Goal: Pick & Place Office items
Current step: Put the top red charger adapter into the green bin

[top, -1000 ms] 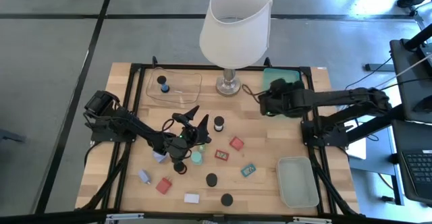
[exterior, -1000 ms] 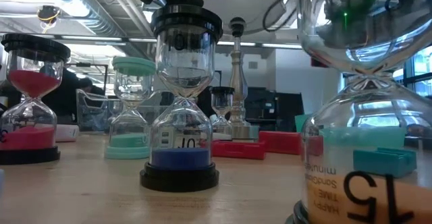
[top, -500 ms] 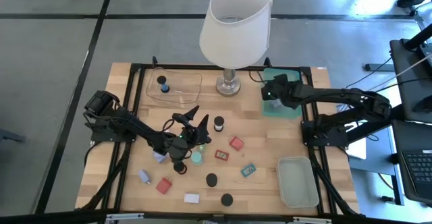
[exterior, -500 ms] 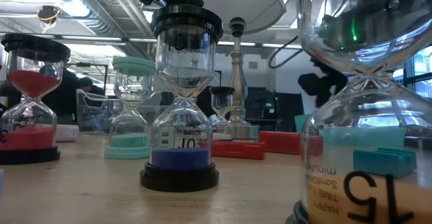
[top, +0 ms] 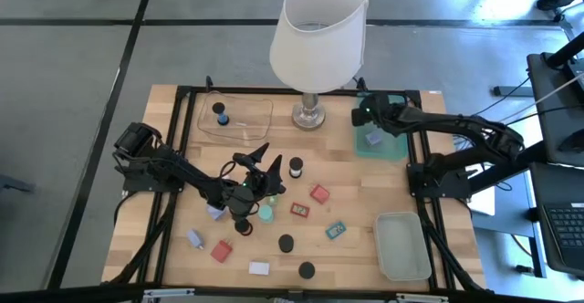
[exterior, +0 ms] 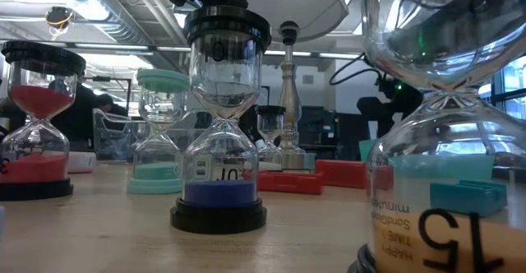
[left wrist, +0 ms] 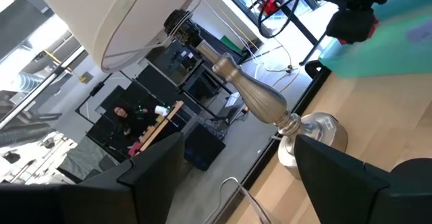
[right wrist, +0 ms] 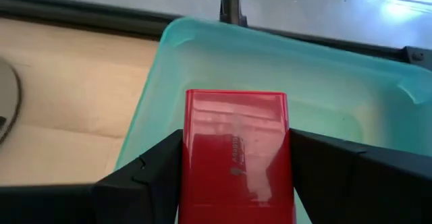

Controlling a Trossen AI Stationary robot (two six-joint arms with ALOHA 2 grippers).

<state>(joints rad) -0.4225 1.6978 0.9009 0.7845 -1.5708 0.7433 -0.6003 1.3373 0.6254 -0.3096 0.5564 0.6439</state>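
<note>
Altogether, the high view shows about a dozen small office items loose on the wooden table. Three are black round caps, and one is a black-topped white piece. Three are red pieces, two are lavender blocks, and two are teal pieces. One is a white block. There are three trays. A clear plastic tray at the far left holds one black-capped piece with blue. A teal plastic tray at the far right holds one lavender piece. A pale clear tray sits at the near right corner.

One tall lamp with a white shade stands on its metal base between the two far trays, and the shade hides part of the table's far edge. From table height, several sand timers with red, teal and blue sand crowd the foreground and block most of the view across.

The left gripper hangs over the middle of the table, just beside the black-topped white piece. Its fingers are spread wide and hold nothing.

The right gripper is over the teal plastic tray's far edge. Its fingers are closed against both sides of a flat red rectangular block, held above the tray floor.
</note>
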